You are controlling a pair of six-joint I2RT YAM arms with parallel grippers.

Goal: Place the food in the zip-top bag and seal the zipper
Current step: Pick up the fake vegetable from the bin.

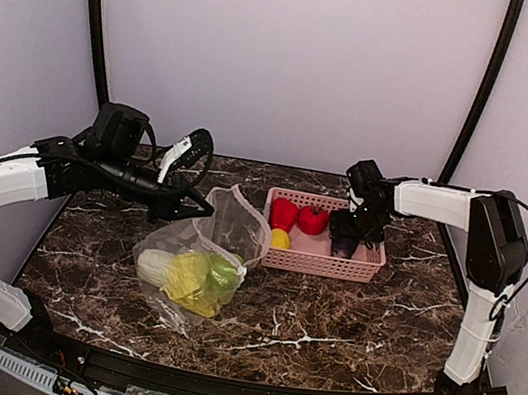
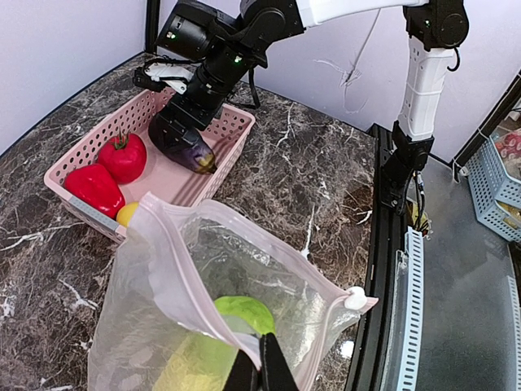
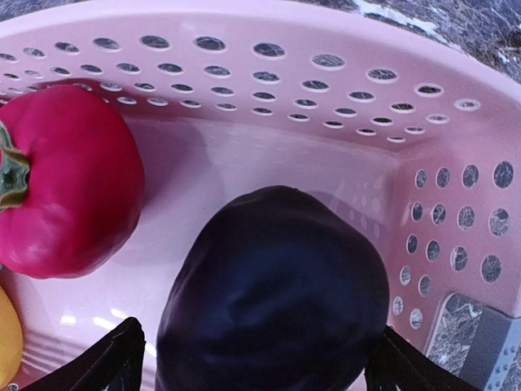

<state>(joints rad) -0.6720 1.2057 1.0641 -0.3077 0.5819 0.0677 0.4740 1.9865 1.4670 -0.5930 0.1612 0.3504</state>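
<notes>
- Zip-top bag (image 1: pixel 224 226) left-centre on dark marbled table (image 1: pixel 325 319), mouth raised, cabbage (image 1: pixel 188 278) inside.
- Left claw (image 2: pixel 260 358) pinched tight on the bag's rim.
- Right claw (image 3: pixel 259 358) straddles eggplant (image 3: pixel 273 277) in pink basket (image 1: pixel 364 267).
- Plain pale walls (image 1: pixel 287 59).
- Zipper hard to make out.
- Right claw's fingers cropped in its wrist view.

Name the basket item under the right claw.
The dark purple eggplant: the right claw straddles it; the red pepper, tomato and yellow piece lie apart at the basket's other end.
</notes>
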